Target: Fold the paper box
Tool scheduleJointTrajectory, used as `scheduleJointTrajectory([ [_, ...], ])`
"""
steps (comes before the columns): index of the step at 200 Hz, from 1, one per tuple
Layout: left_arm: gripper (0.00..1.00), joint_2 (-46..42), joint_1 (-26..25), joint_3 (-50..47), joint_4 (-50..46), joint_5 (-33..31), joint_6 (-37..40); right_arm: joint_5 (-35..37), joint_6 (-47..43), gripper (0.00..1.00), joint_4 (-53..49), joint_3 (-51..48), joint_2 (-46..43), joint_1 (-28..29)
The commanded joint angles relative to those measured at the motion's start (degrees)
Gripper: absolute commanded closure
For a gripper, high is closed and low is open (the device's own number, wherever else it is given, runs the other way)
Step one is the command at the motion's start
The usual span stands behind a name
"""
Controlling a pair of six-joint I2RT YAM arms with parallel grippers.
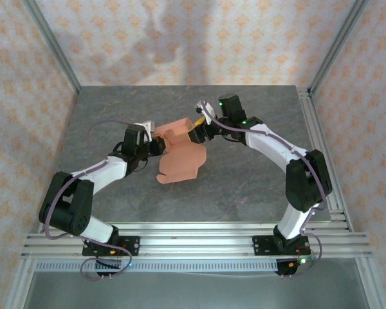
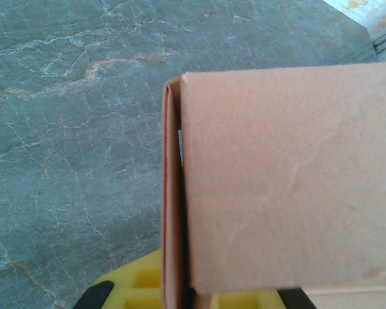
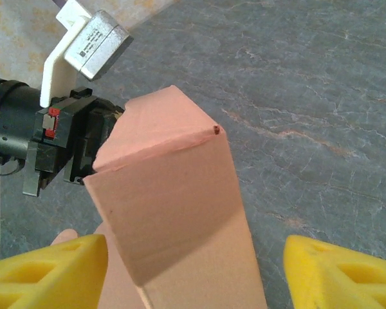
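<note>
A: The paper box (image 1: 180, 151), where is it just now?

B: In the middle of the worktop (image 1: 244, 187), between the two tools; it is salmon-orange card, part folded; one panel stands up at the far end and a broad flap runs toward the near edge; whether that flap touches the grey stone-patterned surface I cannot tell.

A: And the left tool (image 1: 156, 145)?

B: Closed on the box's left edge; from the left wrist the paper box (image 2: 283, 180) shows doubled, a thin folded layer along its left side; the yellow pads (image 2: 125, 286) pinch it at the bottom of that view.

A: The right tool (image 1: 197, 132)?

B: At the box's far right corner; from the right wrist its yellow fingers (image 3: 45, 270) stand apart, one on each side of the paper box (image 3: 174, 206); bare worktop shows between the card and the finger on that view's right; so it is open, gripping nothing.

A: Anything beyond the box there?

B: The left tool (image 3: 61, 145), black, at the card's far edge; a silver wrist camera (image 3: 93, 42) sits on a white bracket above it.
</note>
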Motion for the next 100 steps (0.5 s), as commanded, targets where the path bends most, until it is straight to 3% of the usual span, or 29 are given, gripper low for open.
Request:
scheduleJointTrajectory([
  [1,1.00,-0.4,-0.1,1.8,-0.6,1.2,1.5,-1.8,-1.3,0.43,-1.8,1.9,0.3,0.1],
  [73,1.00,0.2,-0.1,2.2,-0.7,1.3,1.4,-1.4,-1.4,0.59,-2.2,2.2,0.3,0.1],
  [84,1.00,0.3,-0.1,2.2,-0.8,1.2,1.4,-1.0,-0.9,0.54,-2.0,2.2,0.1,0.1],
  [100,1.00,0.5,-0.2,2.4,-1.2,0.9,1.3,1.4,0.7,0.39,-1.0,2.0,-0.1,0.1],
])
